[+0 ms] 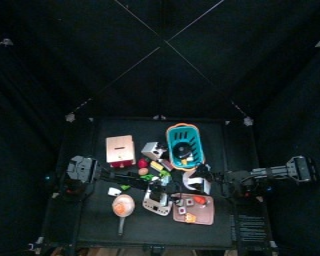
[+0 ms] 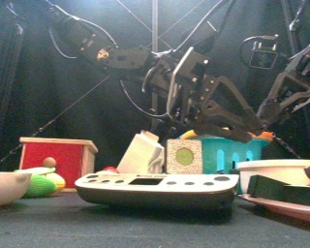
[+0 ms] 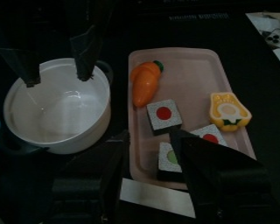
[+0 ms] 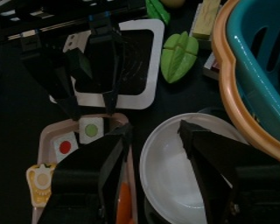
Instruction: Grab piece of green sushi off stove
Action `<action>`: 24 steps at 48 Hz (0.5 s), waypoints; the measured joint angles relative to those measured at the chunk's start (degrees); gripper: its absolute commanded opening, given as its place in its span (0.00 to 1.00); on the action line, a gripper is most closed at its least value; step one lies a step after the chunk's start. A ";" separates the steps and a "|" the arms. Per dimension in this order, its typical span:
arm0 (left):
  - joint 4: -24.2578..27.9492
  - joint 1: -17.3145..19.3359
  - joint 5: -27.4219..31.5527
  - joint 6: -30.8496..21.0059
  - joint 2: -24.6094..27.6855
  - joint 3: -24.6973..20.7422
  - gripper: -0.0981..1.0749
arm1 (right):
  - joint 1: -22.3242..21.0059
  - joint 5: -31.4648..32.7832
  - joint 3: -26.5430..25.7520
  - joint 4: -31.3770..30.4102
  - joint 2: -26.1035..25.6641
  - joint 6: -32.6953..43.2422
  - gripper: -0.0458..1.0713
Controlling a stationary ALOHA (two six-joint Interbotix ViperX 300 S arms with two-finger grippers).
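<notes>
Left hand (image 3: 149,171) hangs wide open and empty above the pink tray (image 3: 254,105); the green sushi (image 3: 170,158) — a small square piece with a green centre — lies on that tray just under the jaws, beside a red-centred piece (image 3: 163,115) and a carrot (image 3: 146,80); likely light, rigid and smooth-sided, best pinched across its flat sides; right hand (image 4: 149,171) hovers open, also empty.

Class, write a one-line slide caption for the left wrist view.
Open left gripper hovers over a pink tray of sushi pieces, beside a white pot.
</notes>
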 measured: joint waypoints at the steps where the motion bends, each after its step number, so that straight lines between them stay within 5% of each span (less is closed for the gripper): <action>1: 0.00 0.00 0.26 0.00 -0.26 0.26 0.77 | 0.00 0.09 0.00 0.00 0.00 0.00 0.79; 24: -5.19 -3.34 2.02 -0.35 -14.33 13.18 0.77 | 0.00 0.09 0.00 0.09 0.09 0.00 0.79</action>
